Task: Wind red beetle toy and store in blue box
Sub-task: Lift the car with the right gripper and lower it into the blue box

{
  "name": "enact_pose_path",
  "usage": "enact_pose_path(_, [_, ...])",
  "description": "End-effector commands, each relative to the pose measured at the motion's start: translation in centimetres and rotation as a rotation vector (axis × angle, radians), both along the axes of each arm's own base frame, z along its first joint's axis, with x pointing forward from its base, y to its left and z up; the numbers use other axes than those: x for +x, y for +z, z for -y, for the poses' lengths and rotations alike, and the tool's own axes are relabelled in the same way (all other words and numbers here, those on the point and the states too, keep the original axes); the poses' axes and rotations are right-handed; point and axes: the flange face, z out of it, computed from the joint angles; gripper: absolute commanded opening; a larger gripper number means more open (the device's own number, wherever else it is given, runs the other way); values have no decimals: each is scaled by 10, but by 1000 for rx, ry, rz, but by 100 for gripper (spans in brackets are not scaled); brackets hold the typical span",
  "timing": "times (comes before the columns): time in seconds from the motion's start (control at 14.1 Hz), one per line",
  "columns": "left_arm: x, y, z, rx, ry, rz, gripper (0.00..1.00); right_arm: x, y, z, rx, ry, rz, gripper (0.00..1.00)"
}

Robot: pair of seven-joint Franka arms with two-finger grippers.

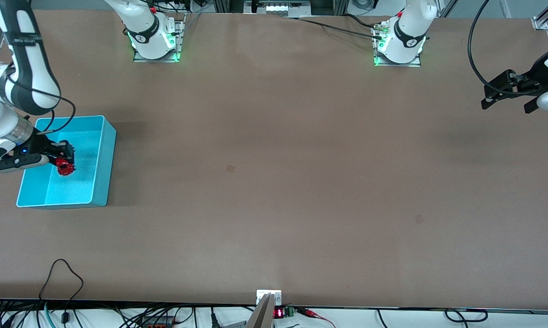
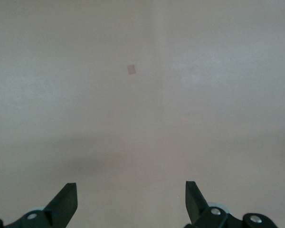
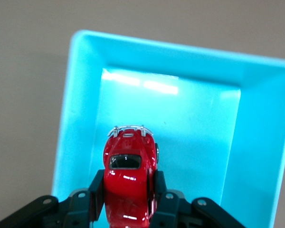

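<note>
The red beetle toy [image 1: 65, 166] is held in my right gripper [image 1: 66, 160], whose fingers are shut on its sides. The gripper holds it over the inside of the blue box [image 1: 104, 155], which stands at the right arm's end of the table. In the right wrist view the glossy red car [image 3: 129, 180] sits between the two black fingers [image 3: 96, 190] with its silvery bumper pointing at the turquoise floor of the box [image 3: 199, 142]. My left gripper [image 1: 506, 98] is open and empty, up over the left arm's end of the table; it also shows in the left wrist view [image 2: 131, 199].
The brown table [image 1: 274, 182] spreads between the arms. A small darker patch [image 1: 230, 168] marks its middle. Cables [image 1: 62, 282] and a small device [image 1: 268, 303] lie along the edge nearest the front camera.
</note>
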Motion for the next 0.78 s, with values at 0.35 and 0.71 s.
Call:
enact_pose_path(0.35, [2, 6, 0, 3, -20, -5, 100, -11, -57, 24, 27, -176, -55, 27])
enact_pose_path(0.71, [2, 6, 0, 3, -22, -5, 100, -15, -103, 30, 14, -182, -63, 35])
